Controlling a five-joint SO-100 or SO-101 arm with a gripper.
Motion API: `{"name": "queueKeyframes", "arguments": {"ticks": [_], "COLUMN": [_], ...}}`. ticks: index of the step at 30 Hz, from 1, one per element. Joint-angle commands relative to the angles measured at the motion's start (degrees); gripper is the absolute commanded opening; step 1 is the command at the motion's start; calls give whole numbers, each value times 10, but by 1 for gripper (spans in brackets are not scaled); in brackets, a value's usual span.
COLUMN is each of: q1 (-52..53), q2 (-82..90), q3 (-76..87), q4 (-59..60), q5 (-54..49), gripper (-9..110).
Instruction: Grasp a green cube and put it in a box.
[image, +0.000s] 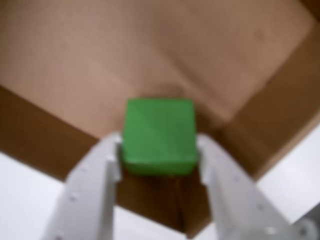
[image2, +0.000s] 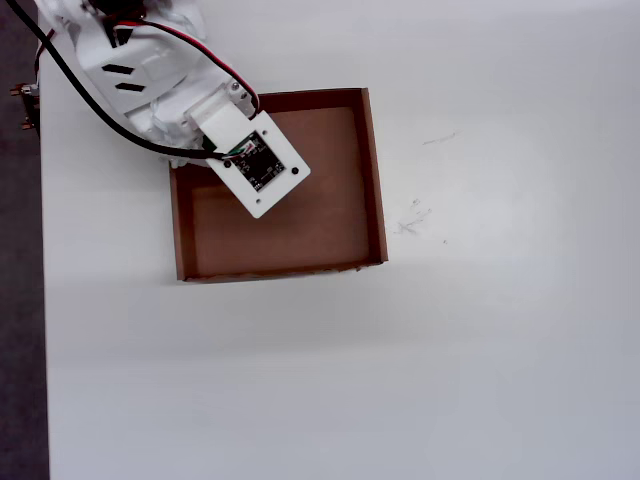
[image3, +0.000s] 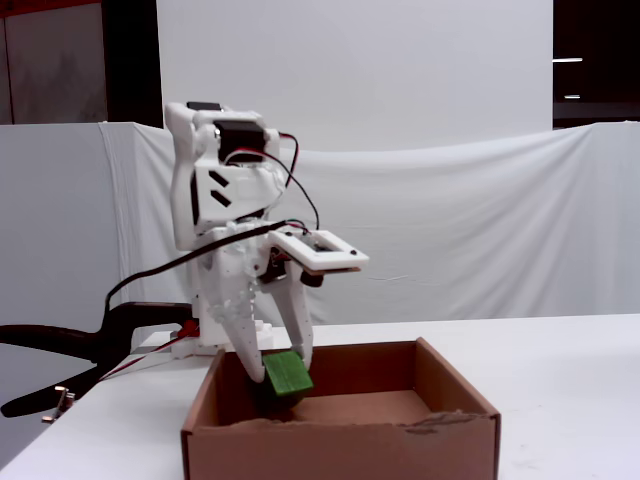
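In the wrist view, the pincer (image: 159, 150) is closed on the green cube (image: 159, 135), one white finger (image: 95, 180) pressing each side of it. The cube sits between the fingertips, above the flat brown bottom of the box (image: 150, 60). A low wall of the box runs across the lower part of this view, meeting another wall at a corner near the bottom, and the white surface (image: 25, 190) shows outside that wall. The picture is blurred, so fine detail on the cube's faces cannot be made out.

In the overhead view, the box (image2: 375, 180) lies on the white surface (image2: 450, 350), its square bottom bare where visible. The arm reaches in over the box's upper-left part, and a white plate carrying a small circuit board covers the pincer and cube, so neither can be seen here.

In the fixed view, the arm leans down into the box (image3: 340, 450), whose front wall has a ragged top edge. The pincer (image3: 282, 380) grips the green cube (image3: 288, 375), which is tilted and sits within the box's walls toward the left side; whether it touches the bottom cannot be told. The box rests on the white surface (image3: 560, 380).
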Motion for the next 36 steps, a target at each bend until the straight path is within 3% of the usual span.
{"name": "queueKeyframes", "arguments": {"ticks": [1, 10, 15, 22, 31, 36], "q1": [-4, -4, 0, 9, 67, 165], "q2": [34, 44, 50, 67, 152, 256], "q3": [8, 30, 40, 35, -49, -37], "q4": [-19, -30, -41, -24, 127, 224], "q5": [2, 2, 2, 2, 28, 68], "gripper": [12, 13, 22, 24, 24, 24]}}
